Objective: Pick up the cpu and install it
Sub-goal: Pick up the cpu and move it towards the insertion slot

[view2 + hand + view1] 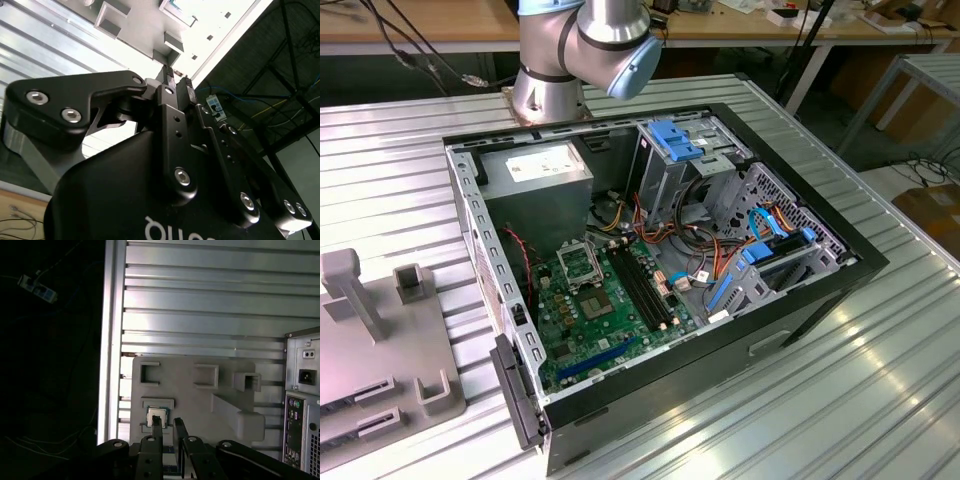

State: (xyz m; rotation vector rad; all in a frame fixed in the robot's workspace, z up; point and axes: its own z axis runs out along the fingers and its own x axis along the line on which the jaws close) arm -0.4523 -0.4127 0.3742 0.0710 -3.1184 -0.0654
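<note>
In the first wrist view the cpu (156, 416), a small square chip with a shiny top, lies in a recess of a grey fixture plate (190, 400). My gripper (167, 425) hangs well above it, its two thin fingers (157, 432) a narrow gap apart with nothing between them. The second wrist view looks along the gripper (179, 77) toward the same plate. In the exterior view the black socket (582, 263) sits on the green motherboard (610, 325) inside the open computer case (820, 290).
The case's rear panel (302, 405) stands beside the fixture plate. Raised blocks and a post (247, 422) rise from the plate (380, 350). The arm's base (555, 60) stands behind the case. Ribbed metal table (880, 400) runs all around; its edge (107, 340) is near the plate.
</note>
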